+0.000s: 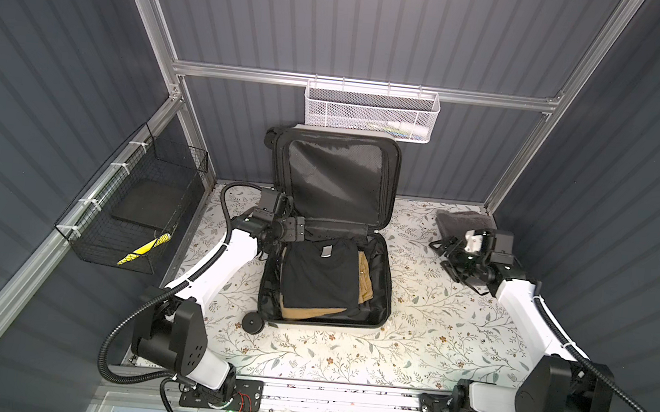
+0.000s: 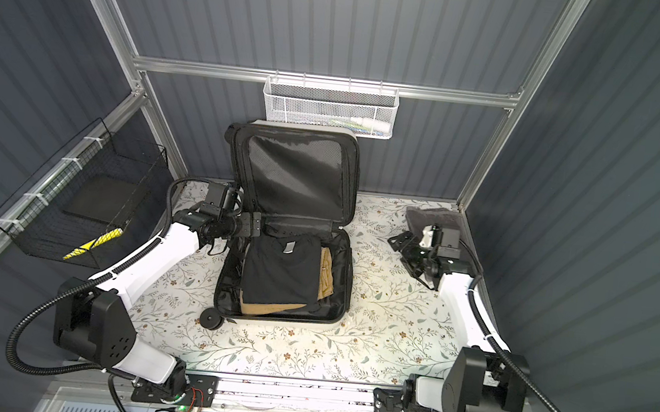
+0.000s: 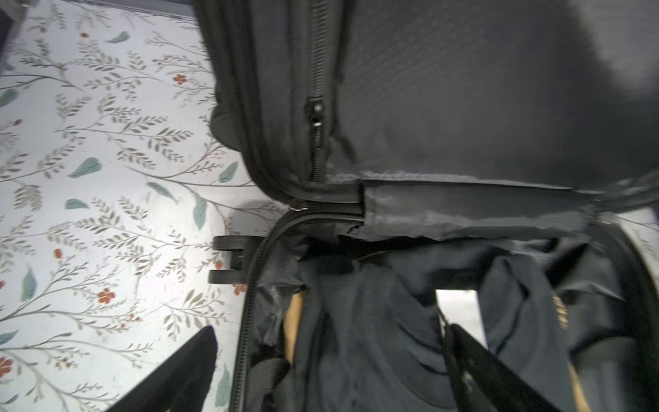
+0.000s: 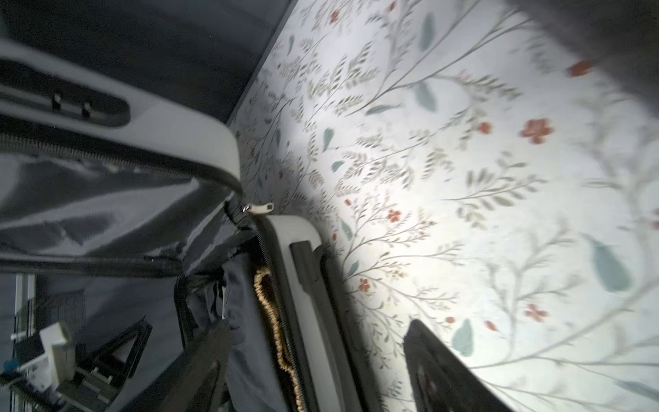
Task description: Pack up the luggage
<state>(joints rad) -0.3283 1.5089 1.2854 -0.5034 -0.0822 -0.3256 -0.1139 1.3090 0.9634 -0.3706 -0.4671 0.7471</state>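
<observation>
The luggage [image 1: 335,182] [image 2: 294,174] lies open mid-table, a white shell with black lining, its lid leaning on the back wall. In its lower half a folded black shirt [image 1: 319,275] [image 2: 282,269] rests on a tan garment [image 1: 366,277]. My left gripper [image 1: 298,232] [image 2: 256,224] hovers at the left hinge corner. It is open, and in the left wrist view [image 3: 335,364] it straddles the zipper edge and shirt [image 3: 374,339]. My right gripper [image 1: 442,254] [image 2: 401,250] [image 4: 321,356] is open and empty, right of the luggage [image 4: 199,132], beside a grey towel [image 1: 460,223] [image 2: 431,217].
A white mesh basket [image 1: 369,111] hangs on the back wall above the lid. A black wire basket [image 1: 139,212] on the left wall holds a flat black item and a yellow-and-black one [image 1: 144,248]. The floral tablecloth [image 1: 433,318] covers the table.
</observation>
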